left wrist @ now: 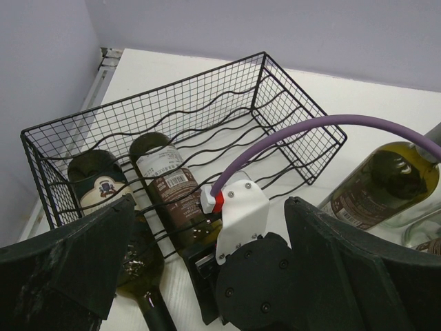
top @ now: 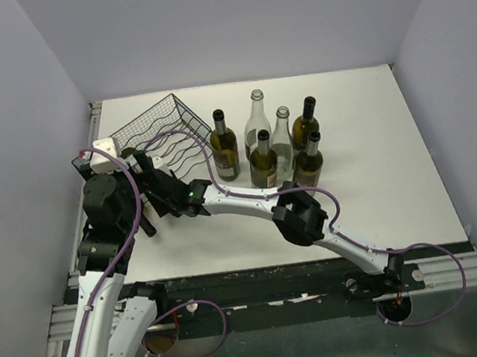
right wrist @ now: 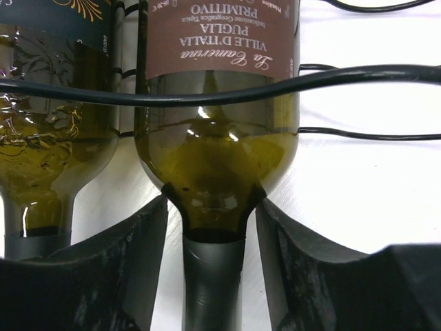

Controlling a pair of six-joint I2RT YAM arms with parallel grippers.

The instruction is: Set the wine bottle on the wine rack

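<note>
— Where's the bottle [right wrist: 213,152]?
— Lying in the rack [left wrist: 207,96], a black thin-wire grid with wavy rows. It's dark green glass with a matte brown label, and its neck pokes out the near side. A second bottle [right wrist: 48,138] with a dark label lies beside it.
— The right gripper [right wrist: 212,210]?
— Its scuffed black fingers [right wrist: 131,276] flank the neck, slightly parted. A sliver of white table [right wrist: 358,193] shows on each side.
— The left gripper [left wrist: 208,203]?
— Spread wide above the rack's near end, holding nothing.
</note>
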